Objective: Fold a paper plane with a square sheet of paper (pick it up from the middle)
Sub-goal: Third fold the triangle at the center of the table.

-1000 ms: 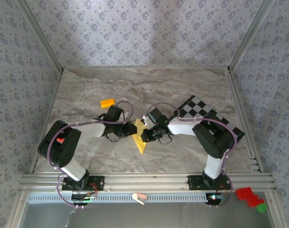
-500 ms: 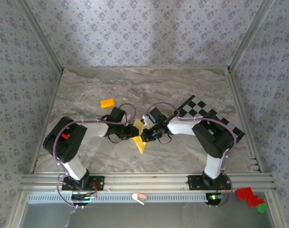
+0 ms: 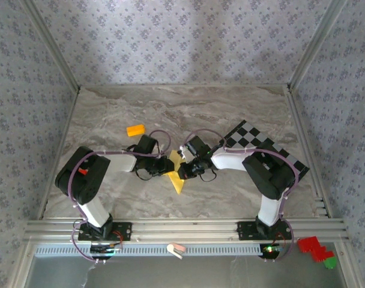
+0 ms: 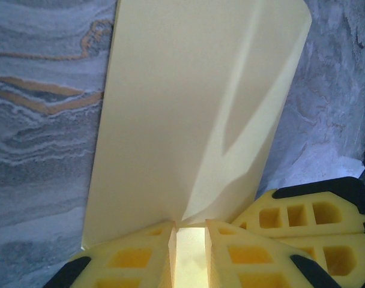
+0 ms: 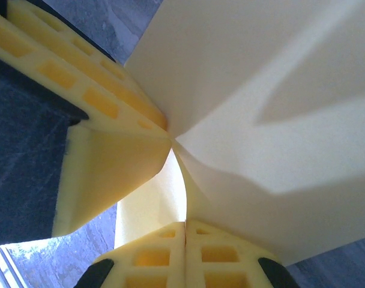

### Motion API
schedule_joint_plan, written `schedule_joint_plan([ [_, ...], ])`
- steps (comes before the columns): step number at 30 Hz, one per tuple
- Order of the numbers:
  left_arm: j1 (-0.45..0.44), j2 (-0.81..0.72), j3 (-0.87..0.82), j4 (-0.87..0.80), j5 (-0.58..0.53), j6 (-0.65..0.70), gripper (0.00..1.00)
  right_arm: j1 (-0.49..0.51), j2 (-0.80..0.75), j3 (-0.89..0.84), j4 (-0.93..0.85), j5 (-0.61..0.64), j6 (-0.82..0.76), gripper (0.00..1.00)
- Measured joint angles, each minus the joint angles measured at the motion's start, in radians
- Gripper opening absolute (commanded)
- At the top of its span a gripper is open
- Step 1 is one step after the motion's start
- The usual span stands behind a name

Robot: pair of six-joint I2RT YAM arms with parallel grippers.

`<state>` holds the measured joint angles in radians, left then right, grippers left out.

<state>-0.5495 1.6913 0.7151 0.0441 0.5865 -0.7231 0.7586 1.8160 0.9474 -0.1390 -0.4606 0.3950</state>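
Marbled tabletop (image 3: 230, 114), folded yellow paper (image 3: 177, 182)

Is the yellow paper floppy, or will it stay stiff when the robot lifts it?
Probably floppy: the paper bows into a curve where the right tool pinches it. It looks very thin, so likely light and easy to crumple. Its crease may stiffen it a little.

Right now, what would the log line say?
left gripper: part open around paper | right gripper: shut on paper | paper: creased
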Motion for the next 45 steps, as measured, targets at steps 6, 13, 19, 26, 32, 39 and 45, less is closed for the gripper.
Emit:
schedule_joint_plan([
  [6,0.005,0.007,0.002,0.000,0.008,0.001,0.20,0.000,0.000,0.004,-0.007,0.001,-0.004,0.04],
  [13,0.004,0.007,0.004,-0.005,0.008,0.008,0.19,0.000,0.000,0.003,-0.007,0.003,-0.004,0.05],
  [19,0.003,0.006,0.013,-0.019,0.008,0.009,0.21,0.000,0.000,0.003,-0.007,0.003,-0.004,0.03],
  [26,-0.007,-0.016,0.025,-0.050,-0.005,0.016,0.22,0.000,0.000,0.003,-0.007,0.003,-0.004,0.02],
  [32,-0.008,-0.079,0.026,-0.059,-0.007,0.016,0.22,0.000,0.000,0.002,-0.006,0.003,-0.004,0.02],
  [39,-0.008,-0.063,0.026,-0.067,-0.008,0.016,0.22,0.000,-0.001,-0.002,0.002,0.002,-0.003,0.02],
  [45,-0.010,-0.020,0.019,-0.063,-0.008,0.016,0.22,-0.002,-0.001,-0.002,0.002,0.000,-0.004,0.02],
])
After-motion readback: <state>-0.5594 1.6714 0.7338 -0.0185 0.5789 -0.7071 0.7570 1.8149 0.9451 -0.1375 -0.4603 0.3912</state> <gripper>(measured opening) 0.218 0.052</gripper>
